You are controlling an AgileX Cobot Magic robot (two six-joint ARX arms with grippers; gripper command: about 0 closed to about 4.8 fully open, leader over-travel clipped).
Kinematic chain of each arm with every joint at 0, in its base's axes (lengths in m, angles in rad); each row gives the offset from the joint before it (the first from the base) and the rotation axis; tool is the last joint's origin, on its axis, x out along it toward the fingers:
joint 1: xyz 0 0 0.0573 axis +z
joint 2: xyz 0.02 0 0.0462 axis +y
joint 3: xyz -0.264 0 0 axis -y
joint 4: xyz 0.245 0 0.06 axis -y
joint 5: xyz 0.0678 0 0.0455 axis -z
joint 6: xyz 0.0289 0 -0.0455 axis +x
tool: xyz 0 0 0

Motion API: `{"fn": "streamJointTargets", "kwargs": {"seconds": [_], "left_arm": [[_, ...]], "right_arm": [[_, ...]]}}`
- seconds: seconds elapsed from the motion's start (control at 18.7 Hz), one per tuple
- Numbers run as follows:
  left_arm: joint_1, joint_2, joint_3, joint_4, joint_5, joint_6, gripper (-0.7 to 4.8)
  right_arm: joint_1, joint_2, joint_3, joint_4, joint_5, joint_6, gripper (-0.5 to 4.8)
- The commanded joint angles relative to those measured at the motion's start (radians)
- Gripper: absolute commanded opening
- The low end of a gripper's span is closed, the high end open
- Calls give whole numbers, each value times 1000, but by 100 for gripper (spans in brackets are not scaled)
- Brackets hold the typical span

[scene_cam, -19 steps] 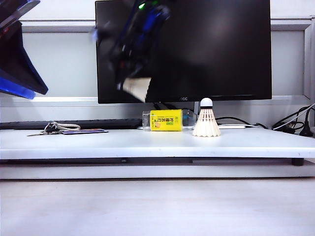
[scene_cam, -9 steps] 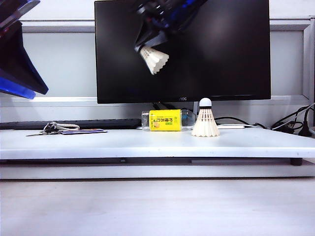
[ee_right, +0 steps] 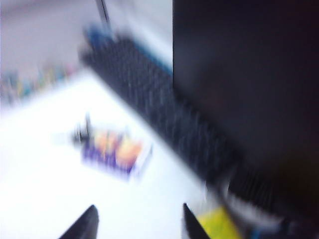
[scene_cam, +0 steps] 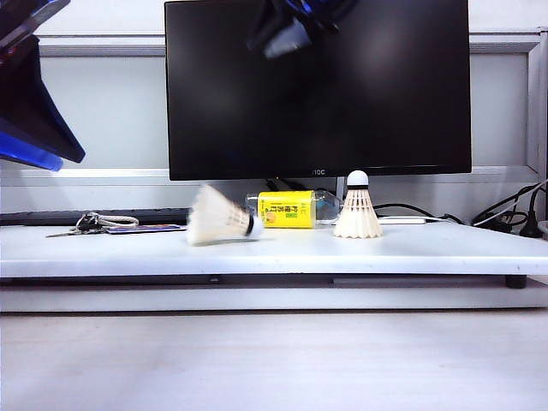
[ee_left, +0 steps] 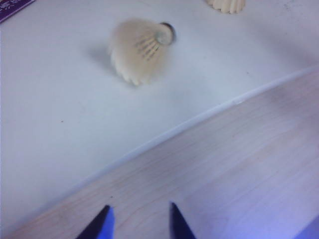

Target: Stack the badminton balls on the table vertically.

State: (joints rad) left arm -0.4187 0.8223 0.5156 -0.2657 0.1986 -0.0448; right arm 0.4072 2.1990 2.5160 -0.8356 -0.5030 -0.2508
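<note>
The left gripper (ee_left: 139, 223) hangs open and empty over the wooden surface in front of the table (scene_cam: 274, 248). On the table, one ball (scene_cam: 221, 225) lies on its side, blurred, left of the bottle (scene_cam: 287, 209). The other ball (scene_cam: 359, 208) stands upright just right of the bottle. The right gripper (ee_right: 139, 221), open and empty, is high before the monitor (scene_cam: 317, 90).
</note>
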Motion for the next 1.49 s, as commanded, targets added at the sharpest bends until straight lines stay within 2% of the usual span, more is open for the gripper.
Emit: {"fn": "streamJointTargets", "kwargs": {"seconds": [0.05,0.27,0.37,0.53,0.69,0.91,1.12,1.23,1.39,1.49], "left_arm": [[-1,11,2,25,4,12,154],[-1,88,1,18,7,9,154],[-1,118,2,20,8,7,154],[-1,125,2,31,8,-1,154],[-1,125,2,40,7,-1,154],[-1,125,2,43,7,-1,154],[-1,125,2,43,8,-18,154],[-1,125,2,42,8,-19,154],[-1,125,2,41,10,-43,154],[-1,125,2,41,47,-45,154]], "right_arm": [[8,-4,-123,-105,-56,-50,216],[11,-4,-329,-127,-84,-41,216],[17,-4,-349,-156,-71,-21,216],[18,-21,-347,-175,47,120,215],[37,-45,-342,-252,222,144,215],[76,-56,-343,-340,304,162,215],[153,-55,-343,-423,472,194,216],[176,-55,-343,-436,475,239,223],[195,-54,-343,-425,475,351,276],[195,-54,-343,-421,475,415,285]]}}
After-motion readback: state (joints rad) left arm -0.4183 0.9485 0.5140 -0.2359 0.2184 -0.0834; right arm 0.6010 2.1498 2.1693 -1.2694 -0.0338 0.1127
